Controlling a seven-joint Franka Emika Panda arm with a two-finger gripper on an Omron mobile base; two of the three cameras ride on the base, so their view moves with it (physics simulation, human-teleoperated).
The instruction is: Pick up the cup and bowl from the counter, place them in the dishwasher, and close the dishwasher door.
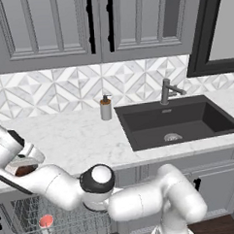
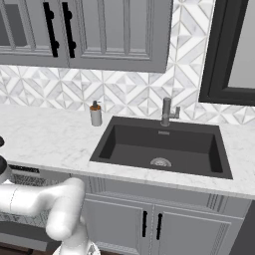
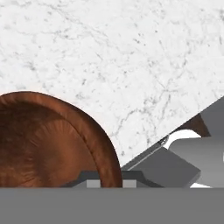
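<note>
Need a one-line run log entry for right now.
phase: bowl pickup | gripper: shut on bowl rim, at counter edge | cup: in dishwasher rack | door: open

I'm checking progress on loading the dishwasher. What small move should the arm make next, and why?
Probably lift the bowl off the counter. The gripper looks shut on its rim at the counter's edge, and the cup already sits in the dishwasher rack below.

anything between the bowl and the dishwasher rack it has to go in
Nothing visible. The gripper is shut on the bowl at the counter edge, with the dishwasher rack open directly below; the cup already sits in it.
</note>
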